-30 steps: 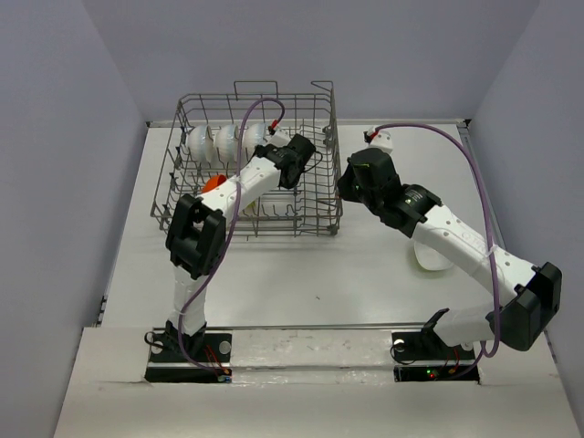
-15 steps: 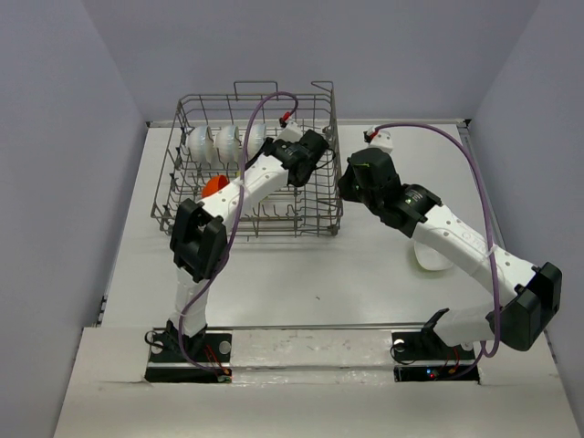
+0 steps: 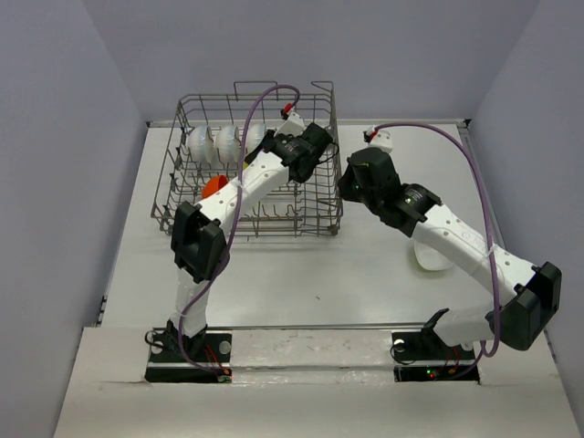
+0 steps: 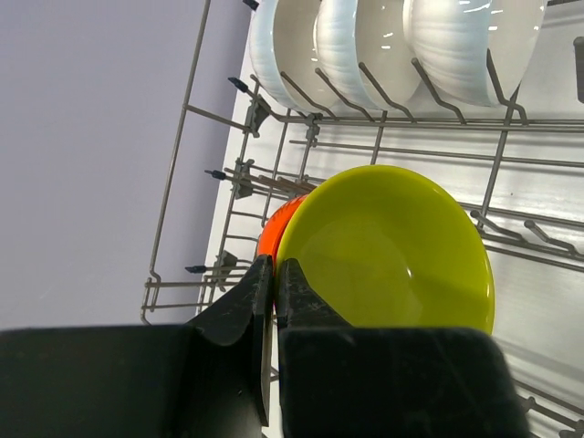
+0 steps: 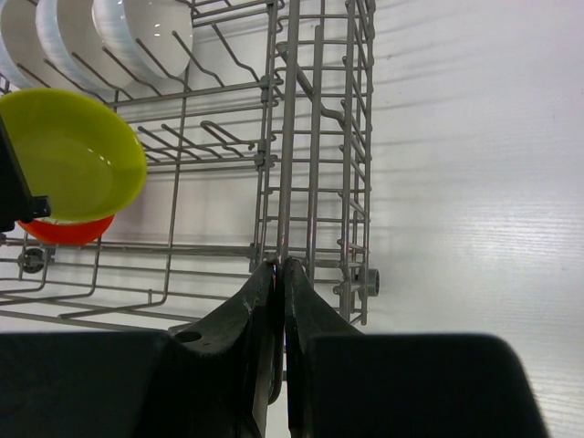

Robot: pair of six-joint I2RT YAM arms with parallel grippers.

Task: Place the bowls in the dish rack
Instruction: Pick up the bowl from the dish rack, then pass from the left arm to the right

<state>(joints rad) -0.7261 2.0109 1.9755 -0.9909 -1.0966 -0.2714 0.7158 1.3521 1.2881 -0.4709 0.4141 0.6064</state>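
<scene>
Lifting yellow bowl [image 4: 392, 255] within rack, left gripper [image 4: 274, 265] closed on its rim; right gripper [image 5: 280, 265] likewise closed at dish rack [image 3: 274, 224] right wall. Next, likely: set yellow bowl beside racked white bowls.

Your left arm [image 3: 239, 187] rises from its base at 7 o'clock and reaches toward 1 o'clock. The wrist is turned so that the left gripper [image 4: 274, 266] points back toward 9 o'clock, fingers closed on the yellow bowl's rim. Your right arm [image 3: 456, 239] swings out to 3 o'clock, folds at the elbow and runs toward 10 o'clock. The right gripper [image 5: 279, 266] also has its fingers closed.
</scene>
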